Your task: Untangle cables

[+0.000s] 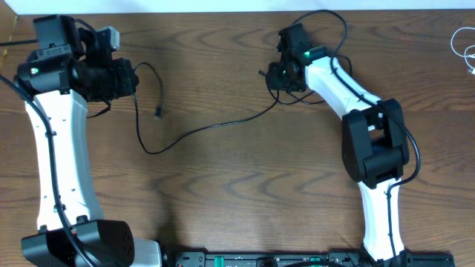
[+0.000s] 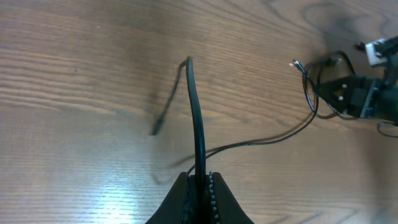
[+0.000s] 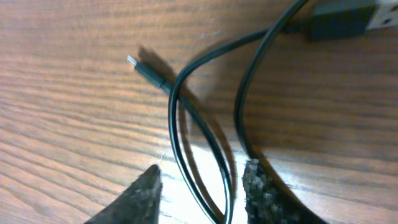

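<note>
The cables are spread out rather than bunched. A black cord sags across the middle of the tabletop, its long axis running left to right between the two arms. A white cord lies alone at the far right edge, well apart.

At its left end the black cord rises into the left claw, which is pinched shut on it. A short tail with a loose plug end finishes just right of that arm.

At its right end the cord gathers into a small loop, which still has several crossings left to undo. The right claw sits right over that loop with its jaws partly apart. Two strands pass between its fingers, but it grips nothing that I can make out. A small plug pokes out to the left of the loop.

The right arm is plainly the nearer one, so the next move probably turns on which strand it closes on.
</note>
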Tool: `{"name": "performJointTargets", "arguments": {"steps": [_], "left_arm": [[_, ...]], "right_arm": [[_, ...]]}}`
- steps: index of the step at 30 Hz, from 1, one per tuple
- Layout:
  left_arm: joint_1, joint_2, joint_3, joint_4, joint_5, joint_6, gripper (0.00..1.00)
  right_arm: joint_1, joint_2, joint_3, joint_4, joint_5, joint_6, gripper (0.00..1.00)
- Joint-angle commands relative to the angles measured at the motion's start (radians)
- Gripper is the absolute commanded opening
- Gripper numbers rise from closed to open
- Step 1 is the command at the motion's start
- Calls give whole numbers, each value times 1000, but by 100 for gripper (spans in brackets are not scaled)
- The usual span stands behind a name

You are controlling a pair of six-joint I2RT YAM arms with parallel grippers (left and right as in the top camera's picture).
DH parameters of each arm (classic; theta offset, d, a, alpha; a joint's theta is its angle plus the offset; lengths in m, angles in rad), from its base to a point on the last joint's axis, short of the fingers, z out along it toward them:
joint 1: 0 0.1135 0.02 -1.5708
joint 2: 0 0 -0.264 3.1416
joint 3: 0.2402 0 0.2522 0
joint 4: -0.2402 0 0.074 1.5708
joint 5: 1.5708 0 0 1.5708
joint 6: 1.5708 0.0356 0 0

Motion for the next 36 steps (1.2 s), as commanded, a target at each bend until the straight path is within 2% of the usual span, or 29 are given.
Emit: {"name": "performJointTargets", "arguments": {"steps": [1,6,21,26,33,36], "left_arm": [[-7,-19,10,-3,16,27,8],[-7,-18,9,-10,16,27,7],[-7,-18,9,-21,16,27,7],[-7,-18,9,-21,16,27,7],[-7,-18,9,-21,16,27,8],[-7,-18,9,-21,16,27,8]], "right_arm": [[38,-32,-8,-1,93,-13,31],[51,-10,-19,32,171,-118,29],[48,43,-21,45,197,-116,22],[55,45,-53,49,197,-76,15],[54,45,-95,68,197,-49,11],[54,45,-95,69,198,-49,1]]}}
